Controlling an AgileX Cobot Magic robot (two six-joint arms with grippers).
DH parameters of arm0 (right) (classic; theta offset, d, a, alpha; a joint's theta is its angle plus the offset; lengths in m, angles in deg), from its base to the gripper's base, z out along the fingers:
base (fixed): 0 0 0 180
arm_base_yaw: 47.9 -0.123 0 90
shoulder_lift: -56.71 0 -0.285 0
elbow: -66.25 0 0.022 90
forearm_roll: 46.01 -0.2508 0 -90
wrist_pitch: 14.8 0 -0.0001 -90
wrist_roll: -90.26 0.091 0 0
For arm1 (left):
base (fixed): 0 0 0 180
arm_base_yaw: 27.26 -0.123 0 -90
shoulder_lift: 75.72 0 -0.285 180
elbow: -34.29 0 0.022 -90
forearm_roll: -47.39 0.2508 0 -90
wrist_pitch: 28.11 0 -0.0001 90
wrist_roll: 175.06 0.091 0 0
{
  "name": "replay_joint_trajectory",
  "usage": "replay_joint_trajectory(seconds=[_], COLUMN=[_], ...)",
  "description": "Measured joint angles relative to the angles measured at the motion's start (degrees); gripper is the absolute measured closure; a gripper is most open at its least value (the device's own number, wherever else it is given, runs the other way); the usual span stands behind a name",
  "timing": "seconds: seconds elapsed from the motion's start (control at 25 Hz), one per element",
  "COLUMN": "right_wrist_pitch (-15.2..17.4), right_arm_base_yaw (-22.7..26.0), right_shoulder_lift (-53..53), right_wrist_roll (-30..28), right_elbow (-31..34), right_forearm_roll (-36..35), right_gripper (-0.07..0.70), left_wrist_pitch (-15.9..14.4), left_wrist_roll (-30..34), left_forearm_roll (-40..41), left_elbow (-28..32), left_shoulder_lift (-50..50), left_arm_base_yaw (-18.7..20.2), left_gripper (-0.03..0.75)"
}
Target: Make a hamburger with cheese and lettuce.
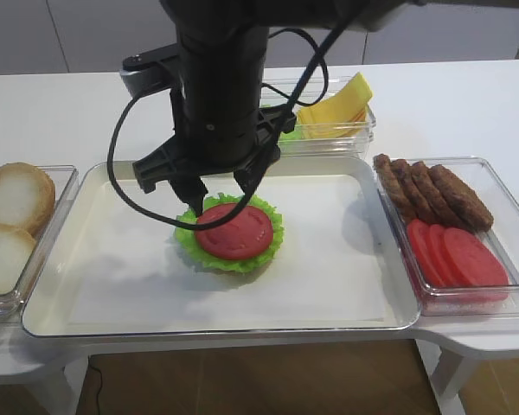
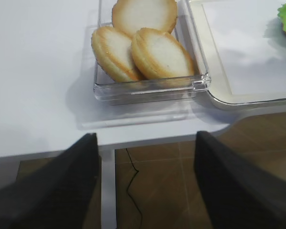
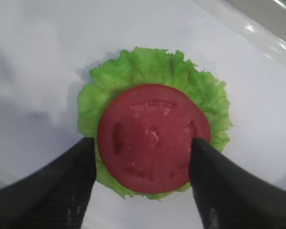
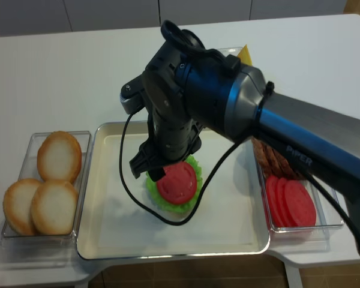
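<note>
The right arm reaches in from the right and bends down at the wrist, so its pincer (image 1: 216, 186) points straight down over the hamburger (image 1: 232, 233). The pincer's two dark fingers (image 3: 62, 186) are spread apart, one on each side of the hamburger's red top disc, with tips low beside it; whether they touch it cannot be told. A black cable loops from the wrist to the hamburger's left. The left pincer (image 2: 145, 183) hangs well to the left of the hamburger, off the counter (image 2: 38, 71) edge, fingers spread and holding nothing.
</note>
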Motion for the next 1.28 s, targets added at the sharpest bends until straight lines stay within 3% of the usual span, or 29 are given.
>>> replay_joint_trajectory(seconds=[0.2, 0.52, 0.84, 0.96, 1.28], right_wrist_pitch=[1.1, 5.5, 6.1, 6.1, 6.2], right_arm_base_yaw=[5.8, 23.8, 40.7, 43.3, 43.4], right_shoulder_lift=[-2.5, -8.0, -15.9, -20.8, -40.6], right_wrist_roll=[-3.8, -7.9, -8.2, -8.2, -8.2], right_elbow=[0.0, 0.0, 5.2, 10.5, 26.7], right_forearm_roll=[-4.3, -10.2, -11.3, -11.2, -10.5], right_gripper=[0.167, 0.167, 0.192, 0.193, 0.195], left_wrist_pitch=[0.0, 0.0, 0.0, 0.0, 0.0], left_wrist_roll=[0.0, 0.0, 0.0, 0.0, 0.0], left_forearm_roll=[0.0, 0.0, 0.0, 0.0, 0.0], left_elbow=[0.0, 0.0, 0.0, 0.0, 0.0], left_shoulder_lift=[0.0, 0.0, 0.0, 0.0, 0.0], left_arm_base_yaw=[0.0, 0.0, 0.0, 0.0, 0.0], left_gripper=[0.247, 0.247, 0.247, 0.247, 0.247])
